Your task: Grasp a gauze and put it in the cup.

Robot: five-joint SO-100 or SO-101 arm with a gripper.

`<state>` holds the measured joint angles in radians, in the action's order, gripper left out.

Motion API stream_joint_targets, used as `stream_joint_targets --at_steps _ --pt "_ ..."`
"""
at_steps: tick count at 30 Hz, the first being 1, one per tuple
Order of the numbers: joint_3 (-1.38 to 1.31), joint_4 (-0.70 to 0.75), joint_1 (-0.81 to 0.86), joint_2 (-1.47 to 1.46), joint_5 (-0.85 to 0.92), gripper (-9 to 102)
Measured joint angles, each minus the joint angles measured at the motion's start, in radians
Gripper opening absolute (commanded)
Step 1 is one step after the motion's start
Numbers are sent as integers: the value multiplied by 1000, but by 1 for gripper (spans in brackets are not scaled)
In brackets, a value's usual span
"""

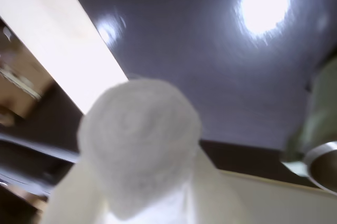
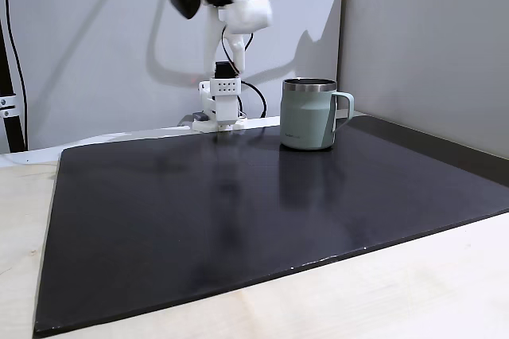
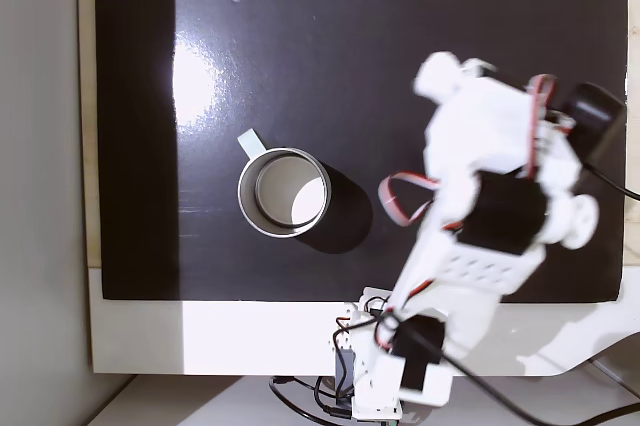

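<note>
In the wrist view the gauze (image 1: pixel 139 150) filled the lower middle of the picture, a soft white fuzzy roll seen end-on, blurred by closeness. The white gripper (image 1: pixel 142 203) reached in from the bottom edge, and its two fingers (image 1: pixel 71 197) ran up either side of the roll, one at about 8 o'clock of it and the other at about 4 o'clock, both pressed against the fabric. The jaws stood closed on the roll, with its rounded end poking out past the fingertips toward 12 o'clock. Behind it lay the glossy black mat (image 1: pixel 210 66), carrying a bright lamp reflection at about 1 o'clock of the roll. At the right edge, near 3 o'clock, a blurred slice of the sage-green mug (image 1: pixel 318 140) and its silver rim came into sight.

In a fixed view from the front, the arm (image 2: pixel 235 5) was raised high above the mat (image 2: pixel 238 220), well clear of the surface, and the mug (image 2: pixel 310 114) stood upright at the far side of the mat, handle pointing to 3 o'clock. The roll itself could not be made out there.

In a fixed view from above, the mug (image 3: pixel 284 192) stood open-mouthed on the mat (image 3: pixel 400 46), handle toward 11 o'clock, while the arm's white head (image 3: pixel 480 136) hung well apart from it at about 3 o'clock
</note>
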<state>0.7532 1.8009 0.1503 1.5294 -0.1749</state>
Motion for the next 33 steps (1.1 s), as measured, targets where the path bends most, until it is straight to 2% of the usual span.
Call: stream_joint_targets --at_steps 9,13,21,29,33 --pt "273 0 -308 232 137 0" --pt "420 0 -391 322 209 0" --pt "627 0 -448 376 259 0" --pt "715 -31 -445 376 262 0" --pt "744 -32 -497 376 262 0"
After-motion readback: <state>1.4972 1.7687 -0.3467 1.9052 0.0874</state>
